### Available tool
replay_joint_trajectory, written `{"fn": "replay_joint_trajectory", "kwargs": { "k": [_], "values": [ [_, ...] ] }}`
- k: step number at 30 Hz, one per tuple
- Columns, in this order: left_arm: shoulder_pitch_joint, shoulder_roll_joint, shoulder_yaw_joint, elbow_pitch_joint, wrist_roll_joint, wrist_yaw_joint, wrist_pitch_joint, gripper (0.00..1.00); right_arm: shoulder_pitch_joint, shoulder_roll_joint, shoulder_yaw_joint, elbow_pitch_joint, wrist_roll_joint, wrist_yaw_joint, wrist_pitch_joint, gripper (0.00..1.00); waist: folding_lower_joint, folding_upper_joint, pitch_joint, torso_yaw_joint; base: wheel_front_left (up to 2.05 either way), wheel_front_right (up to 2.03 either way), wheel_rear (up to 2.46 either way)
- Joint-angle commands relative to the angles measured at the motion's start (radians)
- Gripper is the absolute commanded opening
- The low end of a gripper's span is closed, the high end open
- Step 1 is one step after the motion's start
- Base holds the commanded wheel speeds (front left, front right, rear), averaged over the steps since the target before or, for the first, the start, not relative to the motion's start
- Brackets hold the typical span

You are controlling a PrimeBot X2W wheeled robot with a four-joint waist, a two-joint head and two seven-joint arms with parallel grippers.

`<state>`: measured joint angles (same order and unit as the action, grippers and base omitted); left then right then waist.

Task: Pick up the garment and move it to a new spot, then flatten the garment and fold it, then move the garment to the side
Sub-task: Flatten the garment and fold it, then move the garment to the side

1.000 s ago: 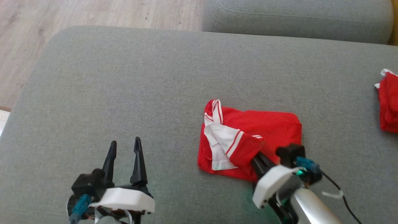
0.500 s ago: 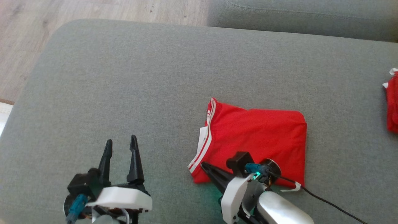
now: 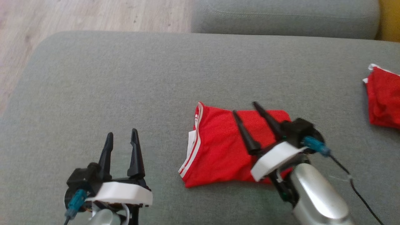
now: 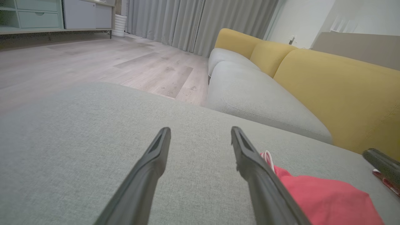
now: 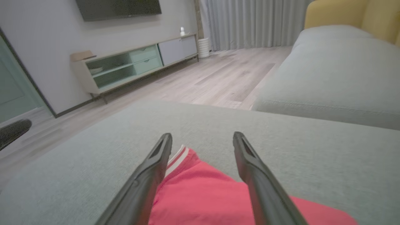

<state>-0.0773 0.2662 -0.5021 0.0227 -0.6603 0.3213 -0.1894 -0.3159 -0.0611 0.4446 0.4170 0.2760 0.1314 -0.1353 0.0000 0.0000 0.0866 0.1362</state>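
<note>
A red garment with white stripes (image 3: 218,147) lies folded in a flat rectangle on the grey cushion (image 3: 131,81). My right gripper (image 3: 245,107) hovers over the garment's right half, open, nothing between its fingers; in the right wrist view the red garment (image 5: 200,193) lies below the spread right gripper (image 5: 201,136). My left gripper (image 3: 121,136) stands open to the garment's left, apart from it. In the left wrist view the open left gripper (image 4: 200,129) has the garment (image 4: 325,200) at its lower right.
A second red garment (image 3: 382,101) lies at the cushion's right edge. Another grey seat cushion (image 3: 281,15) lies behind, wooden floor (image 3: 78,14) at the top left. A yellow sofa back (image 4: 337,84) rises beyond. A low TV cabinet (image 5: 131,64) stands across the room.
My right gripper, shut on the garment's edge a second ago, laid the flap flat, opened and rose over the garment. The head camera shifted. The left gripper stayed put.
</note>
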Motion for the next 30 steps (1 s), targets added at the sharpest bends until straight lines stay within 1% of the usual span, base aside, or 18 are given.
{"fn": "replay_joint_trajectory", "kwargs": {
  "k": [1, 10, 13, 15, 21, 30],
  "values": [
    [-0.048, 0.014, 0.024, -0.017, 0.002, -0.007, -0.013, 1.0, 0.024, 0.011, -0.033, -0.05, -0.015, -0.001, -0.014, 1.0, 0.0, 0.0, -0.017, -0.016, 0.0, 0.0, 0.0],
    [-0.01, 0.004, 0.01, 0.032, -0.008, -0.026, -0.031, 1.0, 0.205, 0.011, -0.292, -0.182, -0.062, -0.001, -0.019, 1.0, 0.0, 0.0, -0.067, -0.048, 0.0, 0.0, 0.0],
    [0.015, 0.009, 0.012, 0.042, -0.014, -0.031, -0.036, 1.0, 0.267, 0.011, -0.356, -0.234, -0.067, -0.001, -0.011, 1.0, 0.0, 0.0, -0.079, -0.056, 0.0, 0.0, 0.0],
    [0.031, 0.015, 0.016, 0.046, -0.017, -0.031, -0.04, 1.0, 0.299, 0.011, -0.376, -0.265, -0.067, -0.001, 0.0, 1.0, 0.0, 0.0, -0.084, -0.062, 0.0, 0.0, 0.0],
    [0.053, 0.029, 0.017, 0.059, -0.008, -0.026, -0.045, 1.0, 0.344, 0.011, -0.385, -0.31, -0.081, -0.001, 0.029, 1.0, 0.0, 0.0, -0.09, -0.07, 0.0, 0.0, 0.0],
    [0.049, 0.028, 0.011, 0.06, -0.003, -0.021, -0.047, 1.0, 0.367, 0.011, -0.368, -0.322, -0.077, -0.001, 0.055, 1.0, 0.0, 0.0, -0.086, -0.067, 0.0, 0.0, 0.0]
  ]
}}
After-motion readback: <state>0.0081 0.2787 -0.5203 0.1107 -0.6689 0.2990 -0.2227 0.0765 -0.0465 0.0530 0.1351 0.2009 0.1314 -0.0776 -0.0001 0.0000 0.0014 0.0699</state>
